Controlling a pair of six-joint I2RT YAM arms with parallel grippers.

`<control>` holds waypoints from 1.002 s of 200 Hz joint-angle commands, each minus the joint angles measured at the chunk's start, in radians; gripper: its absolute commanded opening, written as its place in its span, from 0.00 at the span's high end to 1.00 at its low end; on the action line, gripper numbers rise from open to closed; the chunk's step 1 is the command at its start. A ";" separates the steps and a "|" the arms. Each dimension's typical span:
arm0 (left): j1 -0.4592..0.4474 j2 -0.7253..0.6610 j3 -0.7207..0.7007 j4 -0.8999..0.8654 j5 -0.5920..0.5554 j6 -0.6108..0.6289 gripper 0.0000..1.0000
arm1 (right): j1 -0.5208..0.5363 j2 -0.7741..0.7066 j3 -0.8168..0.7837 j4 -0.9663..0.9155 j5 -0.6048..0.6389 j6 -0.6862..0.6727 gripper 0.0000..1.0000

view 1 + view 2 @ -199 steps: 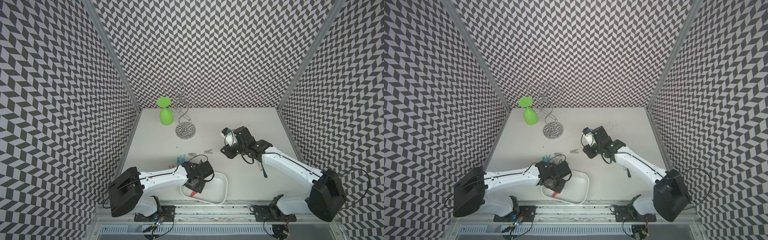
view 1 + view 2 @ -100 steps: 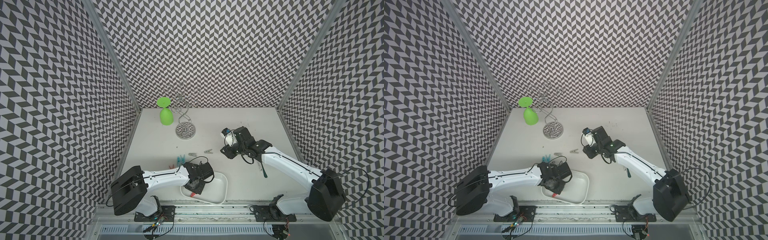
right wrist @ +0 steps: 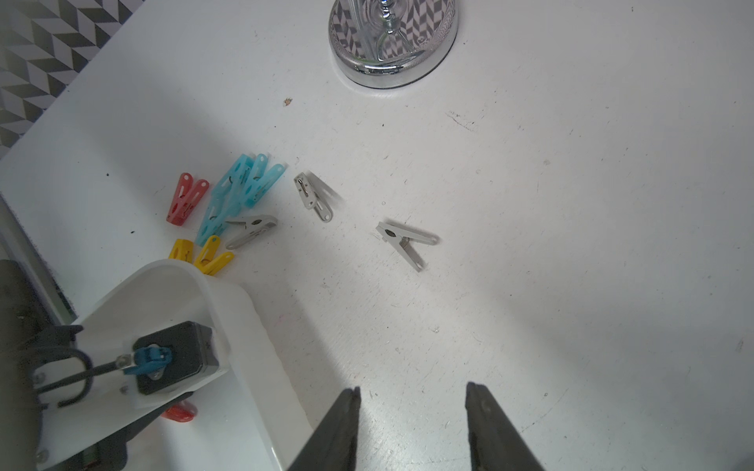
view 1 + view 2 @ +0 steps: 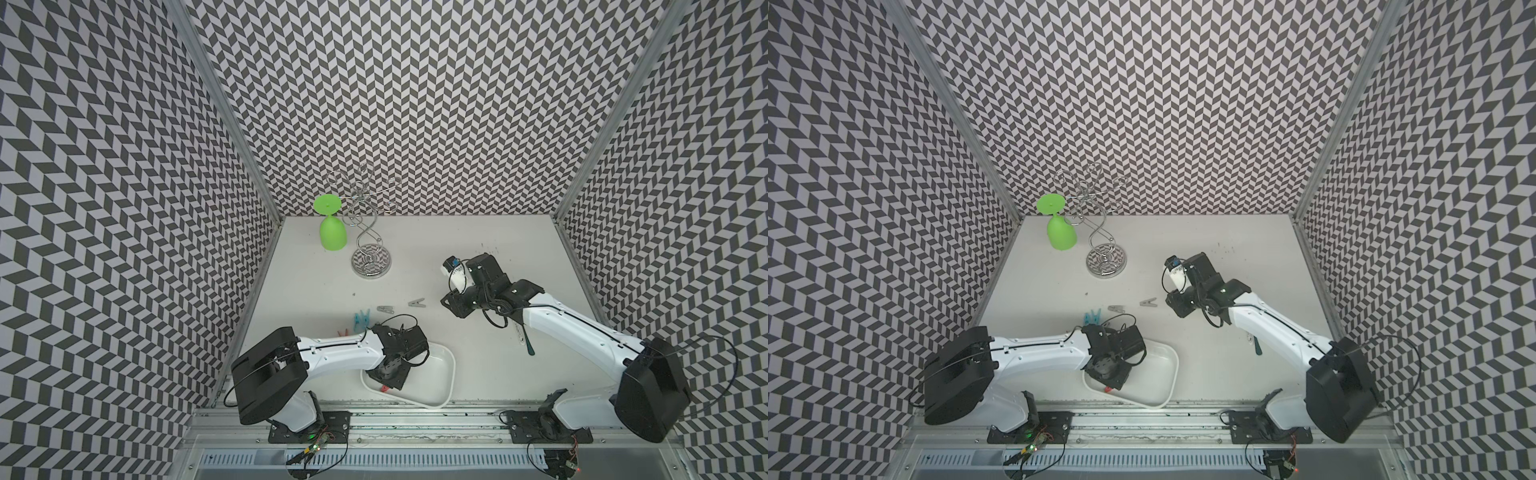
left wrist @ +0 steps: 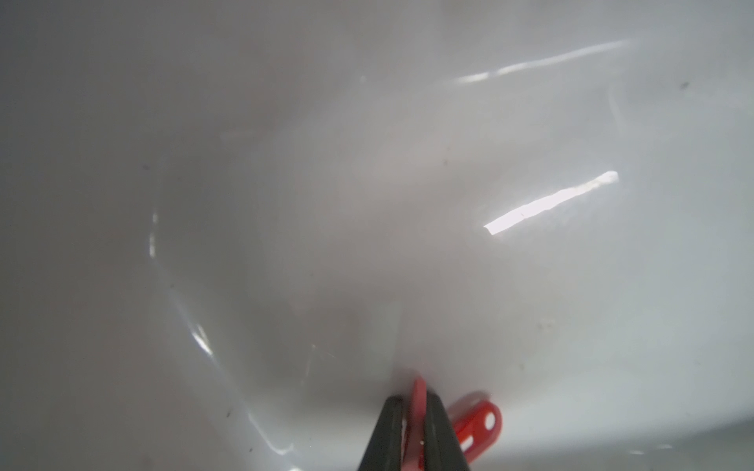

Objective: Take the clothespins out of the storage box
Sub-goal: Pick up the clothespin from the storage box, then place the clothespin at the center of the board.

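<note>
Left wrist view: the left end effector [image 5: 412, 432] has its two dark fingers pinched almost together on one thin leg of a red peg [image 5: 475, 424]. The peg's other leg sticks out to the side, low against the glossy floor of the box [image 5: 245, 204]. In both top views that peg shows as a red speck under the wrist, at the box's near-left corner. The rest of the box looks bare (what the wrist hides I cannot tell), so this is probably the last one to come out.

The hold is on a narrow edge, so the peg could swivel. I would keep the squeeze steady and raise it straight up until it clears the wall. Only then should it swing out to the other pegs [image 3: 245, 183], which lie on the bench [image 3: 571, 244] just beyond the box's far corner, and be set down low. The box looks light and sits close to the bench's front edge, so nothing should drag against its wall.

The left arm lies low and stretched along the front of the bench, with its wrist bent down into the box. The right arm reaches toward mid-bench. The right end effector [image 3: 412, 389] tilts down over bare surface near a grey peg [image 3: 406, 242], fingers partly apart and holding nothing.
</note>
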State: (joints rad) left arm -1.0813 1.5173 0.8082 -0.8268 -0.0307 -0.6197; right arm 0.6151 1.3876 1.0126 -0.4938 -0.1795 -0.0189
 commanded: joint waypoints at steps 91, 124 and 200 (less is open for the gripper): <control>0.056 -0.145 0.252 0.007 -0.134 0.123 1.00 | 0.005 0.001 0.029 0.025 0.015 -0.014 0.54; 0.191 -0.139 0.310 0.039 -0.127 0.183 1.00 | 0.005 0.000 0.035 0.024 0.029 -0.010 0.52; 0.349 0.091 0.369 0.190 -0.088 0.332 1.00 | -0.040 -0.054 -0.012 0.064 0.070 0.041 0.45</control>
State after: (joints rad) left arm -0.7506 1.5566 1.1603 -0.7120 -0.1413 -0.3542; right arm 0.6010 1.3815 1.0187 -0.4843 -0.1253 -0.0074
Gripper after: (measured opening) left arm 0.078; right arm 0.541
